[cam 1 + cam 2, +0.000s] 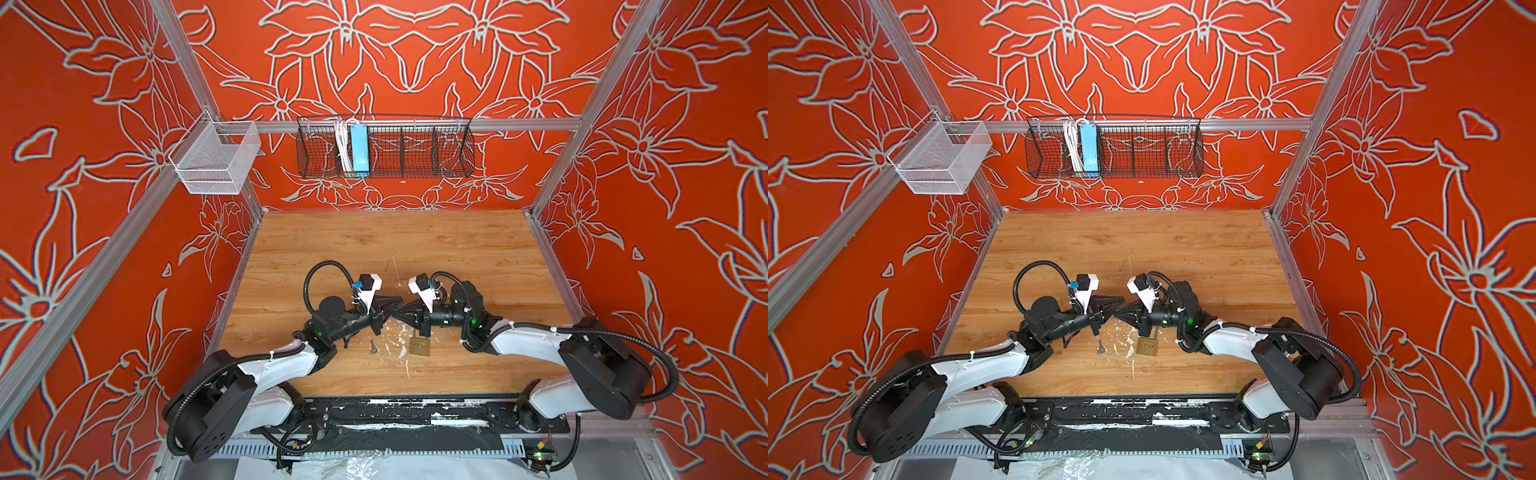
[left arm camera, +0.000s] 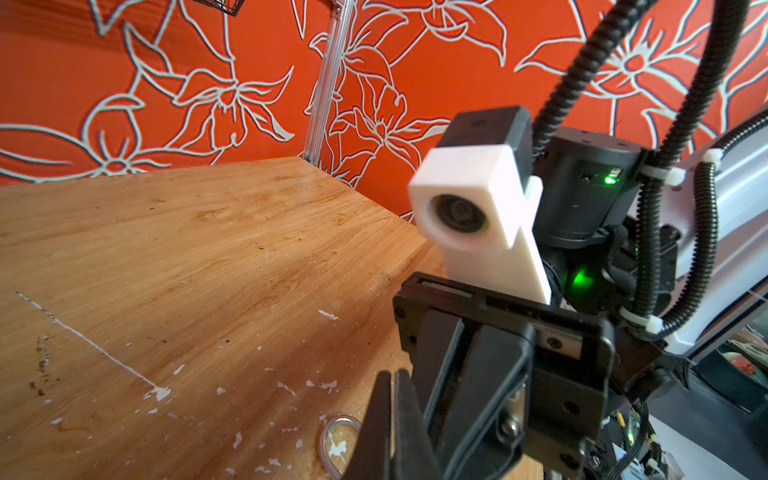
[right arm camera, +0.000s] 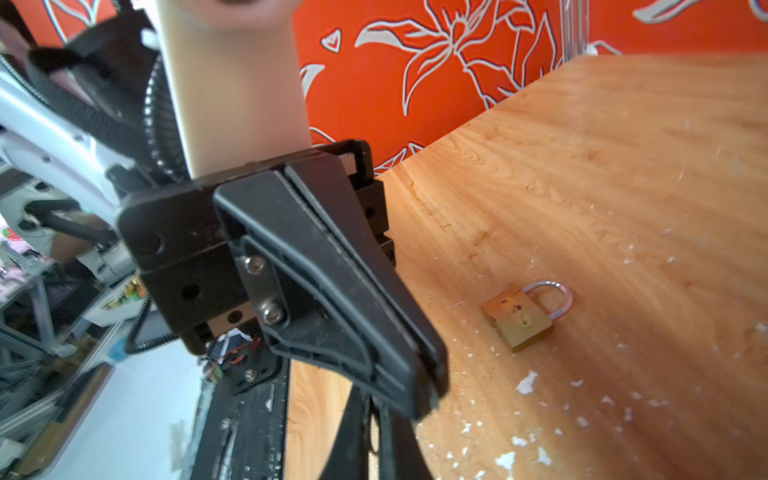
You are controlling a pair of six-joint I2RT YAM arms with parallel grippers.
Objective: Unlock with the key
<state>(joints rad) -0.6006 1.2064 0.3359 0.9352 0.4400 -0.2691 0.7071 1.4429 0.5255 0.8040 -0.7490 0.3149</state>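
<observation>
Above the wooden table (image 1: 374, 249), between the two claws' fingertips, the key was being passed over. It was hard to see, its teeth and head too blurred to make out in both top views. In those views the left claw (image 1: 390, 308) was handing the key to the right claw, black fingers pressed together and pointing toward the middle. The right wrist view showed the left claw (image 3: 428, 397) as one closed wedge. Facing it, tip almost against tip, the right claw (image 1: 402, 314) had just closed on the key; whether the two tips touched could not be told. Right of the key and apart from it, the padlock (image 1: 419, 346) rested flat on the wood beside the right claw. In the right wrist view the padlock (image 3: 519, 318) had a squarish brass body with a scuffed face, and both ends of its silver shackle met the body. From the top, the shackle's bow was partly covered by the right claw's black housing. White flecks (image 3: 525, 382) lay scattered around it. At the edge of the left wrist view a metal loop (image 2: 340, 419) was cut off by the frame and by the left claw's fingers (image 2: 380, 424); what it belonged to could not be told.
</observation>
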